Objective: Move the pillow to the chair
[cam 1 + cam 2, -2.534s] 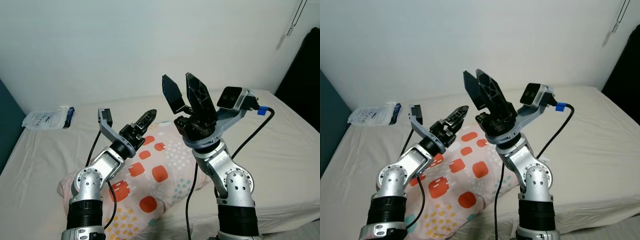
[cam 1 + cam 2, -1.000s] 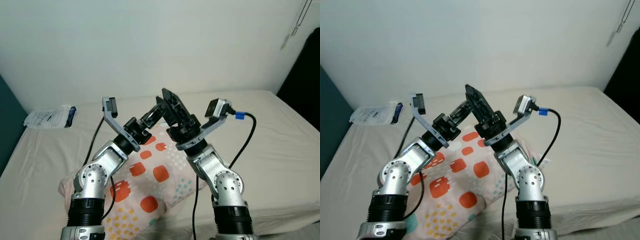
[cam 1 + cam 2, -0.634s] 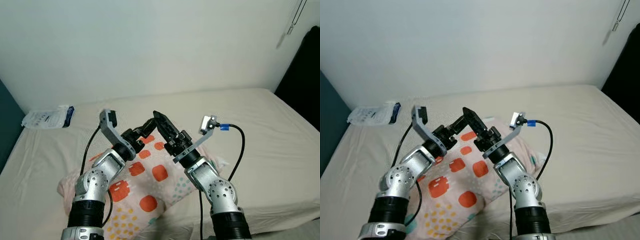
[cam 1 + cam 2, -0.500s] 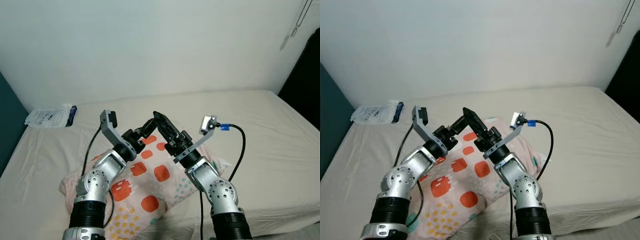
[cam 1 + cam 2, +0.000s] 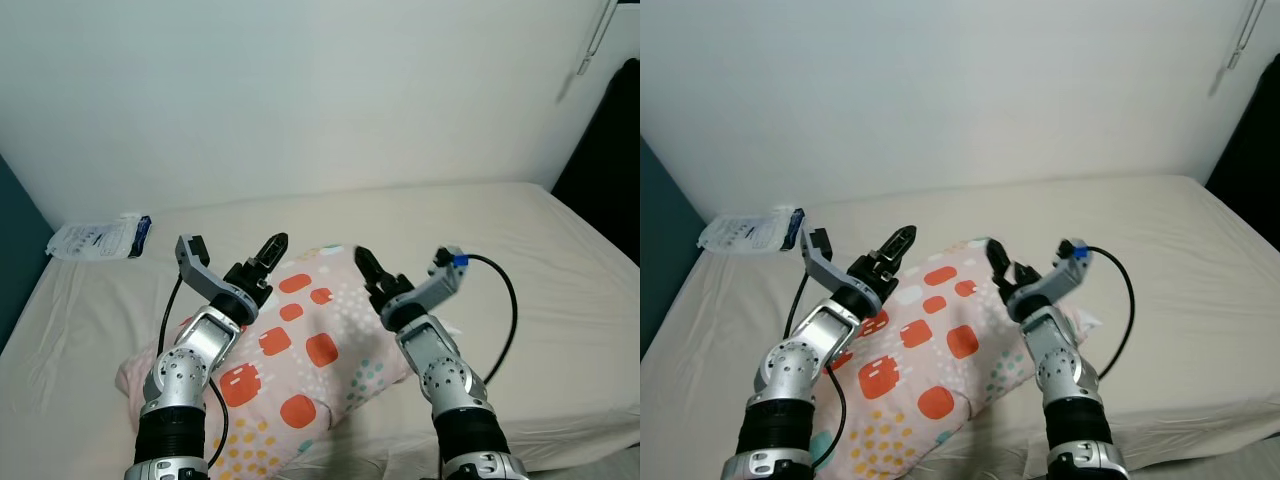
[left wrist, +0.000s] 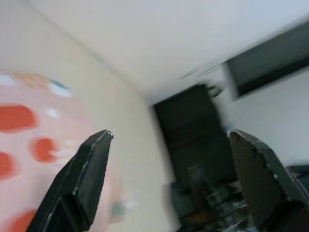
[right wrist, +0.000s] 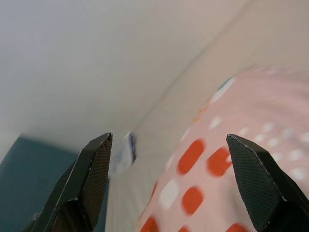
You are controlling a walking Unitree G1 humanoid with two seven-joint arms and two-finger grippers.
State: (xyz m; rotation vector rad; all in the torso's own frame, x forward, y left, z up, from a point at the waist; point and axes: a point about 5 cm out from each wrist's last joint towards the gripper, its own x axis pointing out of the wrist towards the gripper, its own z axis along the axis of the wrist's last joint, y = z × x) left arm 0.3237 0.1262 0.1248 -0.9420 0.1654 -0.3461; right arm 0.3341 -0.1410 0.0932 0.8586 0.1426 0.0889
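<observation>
A pink pillow (image 5: 310, 350) with red squares and small dots lies on the bed (image 5: 520, 260), close to its near edge. My left gripper (image 5: 266, 252) hovers over the pillow's far left corner, open and holding nothing. My right gripper (image 5: 368, 268) is above the pillow's far right part, also open and holding nothing. The right wrist view looks across the pillow (image 7: 231, 159) between its two fingers (image 7: 91, 169). Along the left wrist view's left side lies the pillow (image 6: 29, 135), with the bed beyond it.
The bed's beige sheet spreads wide to the right and behind the pillow. A white plastic packet (image 5: 95, 238) lies at the bed's far left corner by the wall. A teal panel (image 5: 15, 250) borders the left side. Something dark (image 5: 610, 150) stands at the far right.
Both arms have dropped, the left only a little. The right gripper swung down from head height. The pillow has not moved.
</observation>
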